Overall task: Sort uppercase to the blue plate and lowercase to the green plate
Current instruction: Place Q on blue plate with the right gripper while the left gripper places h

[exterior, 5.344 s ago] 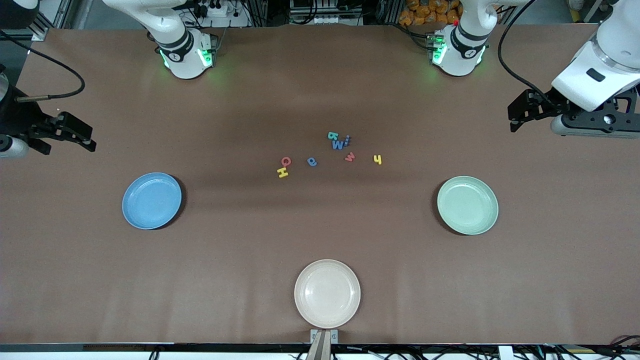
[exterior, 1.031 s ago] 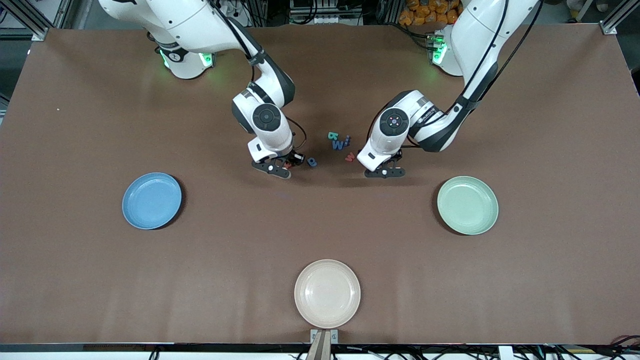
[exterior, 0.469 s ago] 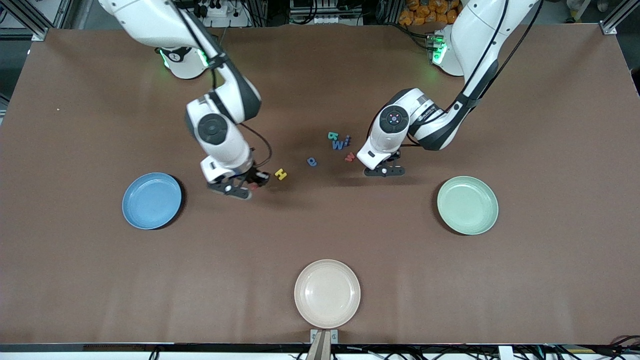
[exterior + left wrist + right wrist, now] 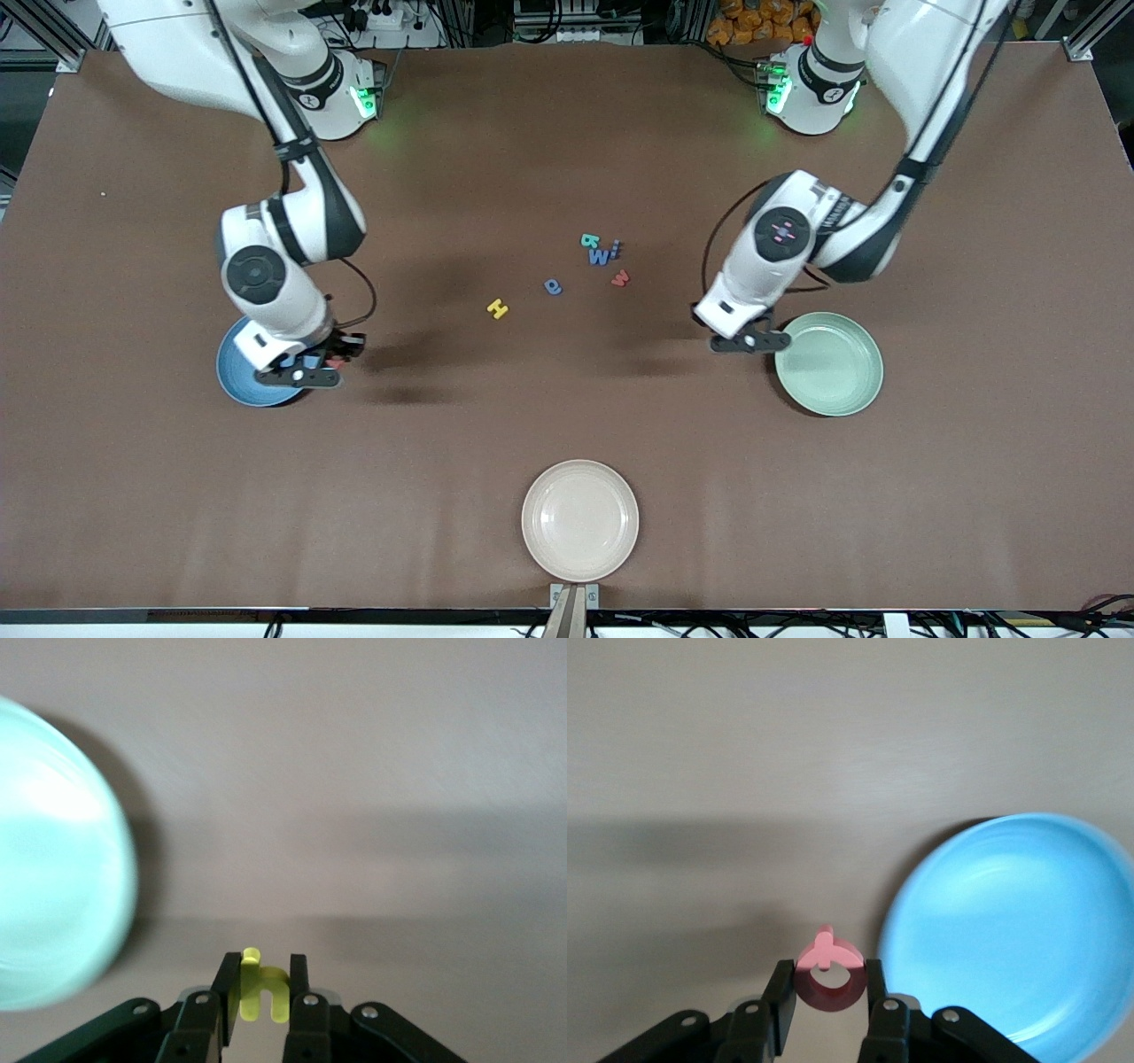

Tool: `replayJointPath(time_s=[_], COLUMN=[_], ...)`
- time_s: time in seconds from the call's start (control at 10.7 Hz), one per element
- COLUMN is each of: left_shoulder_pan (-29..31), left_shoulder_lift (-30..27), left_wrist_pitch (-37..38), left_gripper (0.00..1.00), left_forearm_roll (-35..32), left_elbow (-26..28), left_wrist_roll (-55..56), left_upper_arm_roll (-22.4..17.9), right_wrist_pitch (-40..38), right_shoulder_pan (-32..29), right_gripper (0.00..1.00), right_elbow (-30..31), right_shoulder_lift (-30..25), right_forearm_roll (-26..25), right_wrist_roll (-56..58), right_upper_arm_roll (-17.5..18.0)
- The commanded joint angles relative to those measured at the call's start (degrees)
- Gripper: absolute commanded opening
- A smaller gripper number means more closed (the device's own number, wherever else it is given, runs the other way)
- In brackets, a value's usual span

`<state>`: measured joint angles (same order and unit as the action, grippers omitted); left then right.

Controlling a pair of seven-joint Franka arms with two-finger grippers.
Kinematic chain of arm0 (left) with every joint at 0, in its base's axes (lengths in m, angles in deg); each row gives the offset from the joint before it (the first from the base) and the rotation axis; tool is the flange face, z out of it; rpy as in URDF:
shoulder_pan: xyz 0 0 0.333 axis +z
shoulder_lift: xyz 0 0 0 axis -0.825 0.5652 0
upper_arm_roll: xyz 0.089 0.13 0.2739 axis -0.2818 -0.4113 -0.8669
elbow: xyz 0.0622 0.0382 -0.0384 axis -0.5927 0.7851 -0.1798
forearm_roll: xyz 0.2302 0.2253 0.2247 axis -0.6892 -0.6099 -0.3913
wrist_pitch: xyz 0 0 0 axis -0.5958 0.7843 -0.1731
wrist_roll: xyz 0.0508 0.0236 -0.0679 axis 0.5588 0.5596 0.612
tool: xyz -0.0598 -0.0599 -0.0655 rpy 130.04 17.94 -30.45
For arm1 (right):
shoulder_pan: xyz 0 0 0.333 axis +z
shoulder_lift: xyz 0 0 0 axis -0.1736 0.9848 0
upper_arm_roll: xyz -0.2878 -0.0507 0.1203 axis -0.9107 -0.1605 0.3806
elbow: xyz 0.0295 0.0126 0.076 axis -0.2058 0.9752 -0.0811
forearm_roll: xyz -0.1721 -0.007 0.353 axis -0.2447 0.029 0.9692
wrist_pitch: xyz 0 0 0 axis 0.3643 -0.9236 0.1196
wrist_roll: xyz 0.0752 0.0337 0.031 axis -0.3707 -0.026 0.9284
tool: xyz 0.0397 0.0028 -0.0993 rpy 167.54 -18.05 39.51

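Brown table: red Q (image 4: 829, 979) in right gripper (image 4: 829, 992) beside blue plate (image 4: 1010, 930).

High front overview; two close, perhaps blurred, wrist views

The blue plate (image 4: 237, 383) lies toward the right arm's end of the desk (image 4: 567, 532), the green plate (image 4: 833, 368) toward the left arm's end. Loose letters (image 4: 600, 257) sit mid-desk between them. A third plate (image 4: 580, 520) lies near the desk's front-camera edge.
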<state>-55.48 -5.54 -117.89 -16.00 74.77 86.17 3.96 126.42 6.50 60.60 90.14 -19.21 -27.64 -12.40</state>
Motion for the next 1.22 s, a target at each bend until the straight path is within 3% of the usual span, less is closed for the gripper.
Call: replayJointPath(time_s=[0.0, 0.09, 0.19, 0.28, 0.47, 0.56, 0.66, 0.94, 1.12], left_shoulder_pan=[4.88, 7.08, 8.14, 8.24, 8.42, 8.33, 8.33, 3.62, 2.09], left_shoulder_lift=[0.60, 1.38, 2.61, 3.66, 5.77, 6.65, 6.66, 2.64, 1.21], left_wrist_pitch=[6.33, 6.34, 5.90, 5.46, 3.36, 1.52, 1.15, 4.11, 6.07], left_gripper=[0.00, 0.00, 0.00, 0.00, 0.00, 0.23, 0.99, 1.00, 1.00], left_forearm_roll=[0.52, 0.52, 0.87, 0.96, -0.35, -3.05, -4.73, -3.87, -3.61], left_elbow=[-5.54, -5.46, -5.46, -5.46, -5.55, -5.63, -5.64, -5.37, -5.46], left_wrist_roll=[-15.13, -22.86, -28.08, -29.87, -30.58, -31.81, -32.08, -28.07, -23.66], left_upper_arm_roll=[0.04, -0.84, -2.58, -3.12, -4.35, -4.88, -4.89, -4.01, 2.11], right_wrist_pitch=[-1.40, -1.49, -2.19, -2.28, -3.07, -3.07, -3.07, -3.60, -3.60], right_shoulder_pan=[-0.67, -1.28, -1.64, -1.73, -1.55, -1.55, -1.47, 1.25, 6.94], right_gripper=[0.00, 0.00, 0.33, 0.99, 1.00, 1.00, 1.00, 1.00, 1.00], right_elbow=[0.84, 0.84, 0.75, 0.75, 0.75, 0.84, 0.84, 0.31, -0.39], right_shoulder_lift=[-1.77, -1.86, -1.86, -1.86, -1.77, -1.77, -1.77, -1.51, -1.07], right_forearm_roll=[-1.24, -1.15, -1.15, -1.06, -1.06, -1.06, -0.97, 2.70, 3.07], right_wrist_roll=[12.77, 14.99, 15.19, 15.10, 15.01, 14.93, 14.67, 5.75, -5.76], right_upper_arm_roll=[-5.27, -5.81, -5.82, -5.82, -5.82, -5.82, -5.73, -3.28, -2.92])
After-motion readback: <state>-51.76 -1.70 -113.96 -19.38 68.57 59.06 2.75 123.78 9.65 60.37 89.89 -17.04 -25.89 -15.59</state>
